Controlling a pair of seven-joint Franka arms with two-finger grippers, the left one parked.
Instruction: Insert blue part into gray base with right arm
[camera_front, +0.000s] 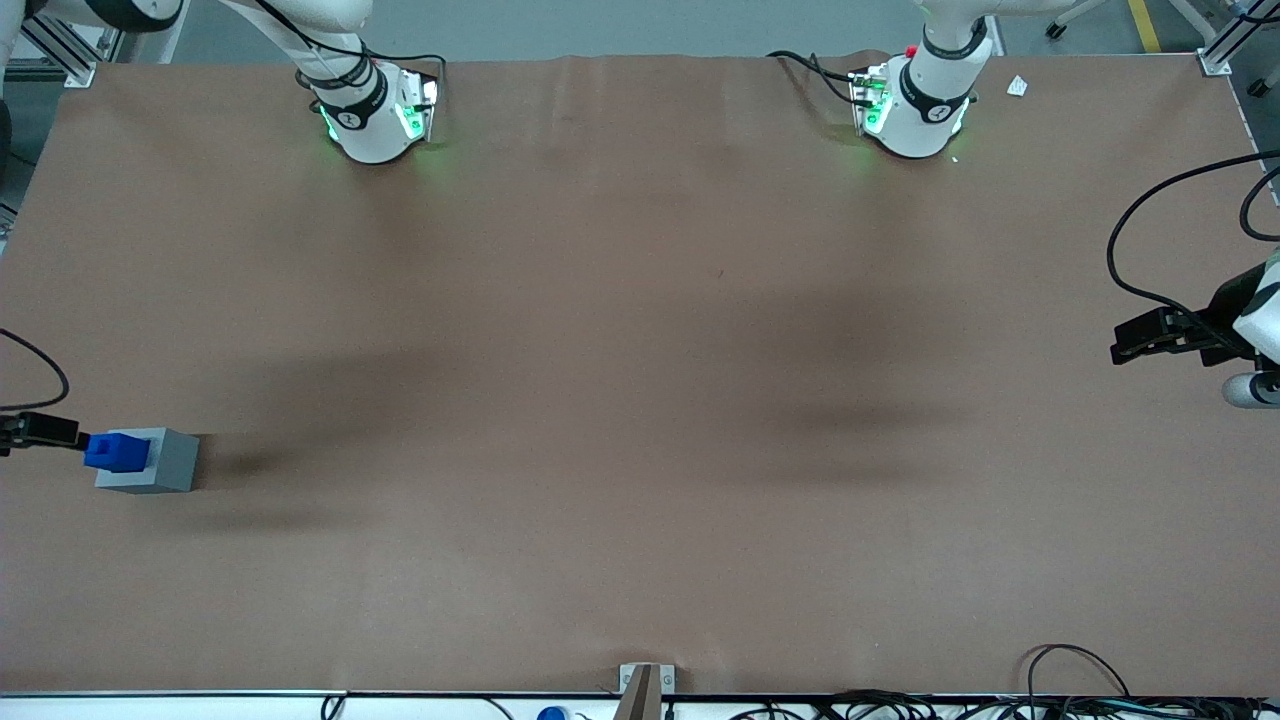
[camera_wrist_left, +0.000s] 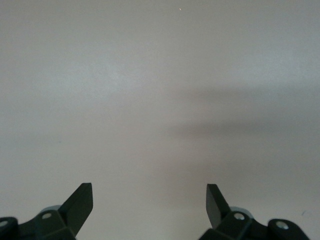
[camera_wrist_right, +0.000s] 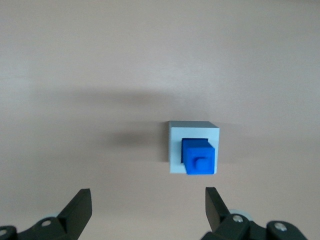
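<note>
The blue part (camera_front: 117, 451) sits in the opening of the gray base (camera_front: 165, 465), sticking out of it, at the working arm's end of the brown table. In the right wrist view the blue part (camera_wrist_right: 199, 157) shows its small raised stub, with the gray base (camera_wrist_right: 175, 150) framing it. My right gripper (camera_front: 60, 432) hangs high above the blue part, at the table's edge. The right gripper (camera_wrist_right: 148, 200) is open, its fingers (camera_wrist_right: 80, 205) wide apart with nothing between them, and it stands clear of both blocks.
The two arm bases (camera_front: 375, 110) (camera_front: 915, 100) stand at the table's edge farthest from the front camera. A metal bracket (camera_front: 645, 685) and loose cables (camera_front: 1080, 670) lie along the near edge. A white scrap (camera_front: 1017, 86) lies near the parked arm's base.
</note>
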